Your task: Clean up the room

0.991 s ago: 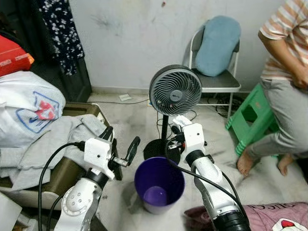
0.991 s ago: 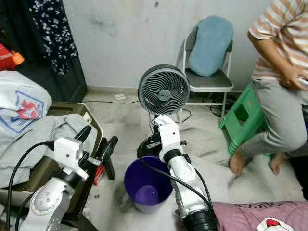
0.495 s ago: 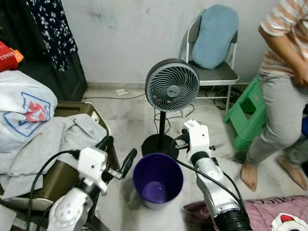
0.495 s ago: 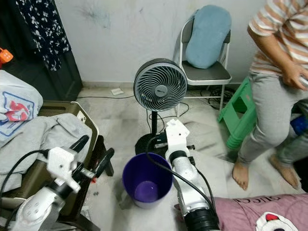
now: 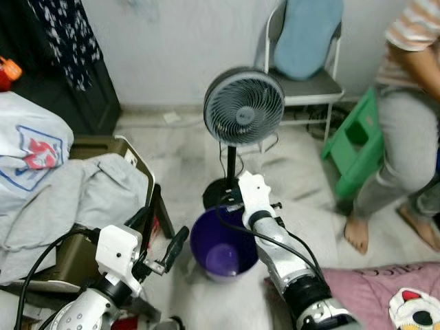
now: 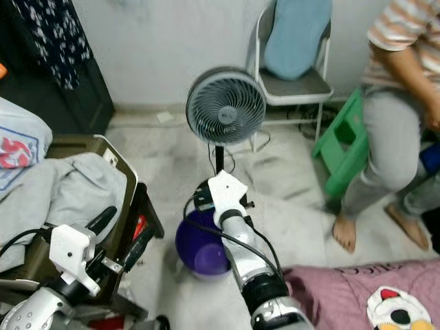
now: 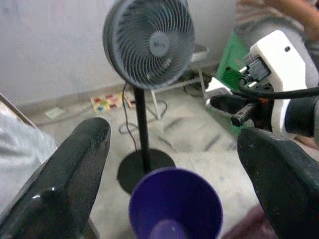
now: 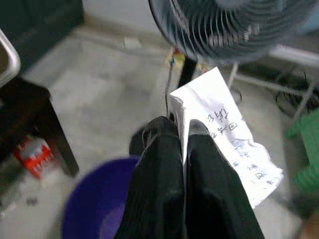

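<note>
The right gripper [image 8: 182, 144] pinches a crumpled white handwritten paper [image 8: 224, 147] above the round purple plastic bin [image 5: 223, 244] (left gripper [image 7: 174, 164] spread, empty), so released near the rim it could flutter onto the floor.

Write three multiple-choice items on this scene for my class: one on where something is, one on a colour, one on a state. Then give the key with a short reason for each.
1. Where does the bin stand?
A. On the chair
B. On the floor before the fan's base
C. On the green stool

2. What colour is the bin?
A. Purple
B. Green
C. White

3. What is the state of the right end effector?
A. Open and empty
B. Shut on a paper
C. Shut on a cloth

Key:
1 B: in the head views the bin sits on the floor just in front of the fan and its round base.
2 A: its wall and inside are purple.
3 B: the right wrist view shows the two black fingers pressed together on a white paper with writing, held above the bin's rim.
</note>
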`<state>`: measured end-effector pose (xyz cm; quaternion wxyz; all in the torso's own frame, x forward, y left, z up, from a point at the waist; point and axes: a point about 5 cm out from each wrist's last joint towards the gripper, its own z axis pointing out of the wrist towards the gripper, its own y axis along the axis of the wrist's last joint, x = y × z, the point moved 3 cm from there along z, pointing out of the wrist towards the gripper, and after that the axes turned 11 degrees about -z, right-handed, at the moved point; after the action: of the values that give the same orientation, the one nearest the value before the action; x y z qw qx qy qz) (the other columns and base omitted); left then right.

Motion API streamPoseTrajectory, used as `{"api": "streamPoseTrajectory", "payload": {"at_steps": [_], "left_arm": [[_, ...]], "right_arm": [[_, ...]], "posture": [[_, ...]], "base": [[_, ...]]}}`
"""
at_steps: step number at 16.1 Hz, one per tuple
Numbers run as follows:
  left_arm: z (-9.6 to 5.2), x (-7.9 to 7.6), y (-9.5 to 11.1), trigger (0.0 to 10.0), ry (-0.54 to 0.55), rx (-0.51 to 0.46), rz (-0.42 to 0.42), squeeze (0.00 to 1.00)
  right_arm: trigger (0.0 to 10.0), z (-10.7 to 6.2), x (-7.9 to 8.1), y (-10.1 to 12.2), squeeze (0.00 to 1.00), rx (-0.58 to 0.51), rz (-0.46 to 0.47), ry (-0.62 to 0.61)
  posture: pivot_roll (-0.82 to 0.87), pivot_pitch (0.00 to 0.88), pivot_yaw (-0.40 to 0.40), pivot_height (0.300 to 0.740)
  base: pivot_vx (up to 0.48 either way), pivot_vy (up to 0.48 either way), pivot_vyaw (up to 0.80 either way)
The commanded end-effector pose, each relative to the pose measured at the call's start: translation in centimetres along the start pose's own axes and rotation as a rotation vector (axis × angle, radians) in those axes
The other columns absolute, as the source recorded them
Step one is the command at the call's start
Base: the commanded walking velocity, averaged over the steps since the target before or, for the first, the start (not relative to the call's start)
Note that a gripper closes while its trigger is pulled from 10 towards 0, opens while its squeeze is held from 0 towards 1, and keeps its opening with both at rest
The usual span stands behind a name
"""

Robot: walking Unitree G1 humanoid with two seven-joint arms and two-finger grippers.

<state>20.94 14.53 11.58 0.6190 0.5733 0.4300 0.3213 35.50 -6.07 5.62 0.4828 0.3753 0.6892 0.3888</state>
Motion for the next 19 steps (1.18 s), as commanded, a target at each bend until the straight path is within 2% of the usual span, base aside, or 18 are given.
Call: {"api": "streamPoseTrajectory", "payload": {"at_steps": [1, 3, 6, 10, 13, 15, 19], "left_arm": [[-0.8, -0.5, 0.2, 10.0, -0.011, 0.02, 0.001, 0.0], [-1.8, -0.8, 0.2, 10.0, 0.004, 0.041, -0.002, 0.0], [-2.4, -0.7, 0.6, 10.0, 0.027, 0.052, -0.007, 0.0], [-3.8, -0.8, 0.6, 10.0, 0.038, 0.092, -0.017, 0.0], [-3.6, -1.2, 0.6, 10.0, 0.023, 0.098, -0.032, 0.0], [-3.5, -0.9, 0.7, 10.0, 0.03, 0.099, -0.027, 0.0], [-3.5, -1.1, 0.7, 10.0, 0.027, 0.109, -0.031, 0.0]], "right_arm": [[10.0, 0.5, 0.4, 0.0, 0.0, 0.024, -0.026, 0.003], [10.0, 0.9, 0.0, -0.4, 0.0, 0.068, -0.044, -0.023], [10.0, 1.3, -0.5, -0.3, 0.0, 0.078, -0.053, -0.045], [10.0, 1.6, 0.4, 0.7, 0.0, 0.068, -0.037, -0.041], [10.0, 1.7, 0.7, 1.3, 0.0, 0.044, -0.051, -0.04], [10.0, 1.8, 0.7, 1.6, 0.0, 0.038, -0.05, -0.046], [10.0, 1.7, 0.7, 1.0, 0.0, 0.055, -0.018, -0.045]], "posture": [[0.2, 0.229, 0.021, 0.74], [0.22, 0.255, 0.024, 0.74], [0.23, 0.274, 0.022, 0.74], [0.23, 0.313, 0.033, 0.74], [0.23, 0.314, 0.039, 0.74], [0.23, 0.313, 0.042, 0.74], [0.23, 0.314, 0.045, 0.74]], "base": [[0.0, 0.0, 0.0], [0.0, 0.0, 0.0], [0.0, 0.0, 0.0], [0.27, 0.0, 0.0], [0.0, 0.0, 0.0], [0.0, 0.0, 0.79], [0.0, 0.0, 0.2]]}}
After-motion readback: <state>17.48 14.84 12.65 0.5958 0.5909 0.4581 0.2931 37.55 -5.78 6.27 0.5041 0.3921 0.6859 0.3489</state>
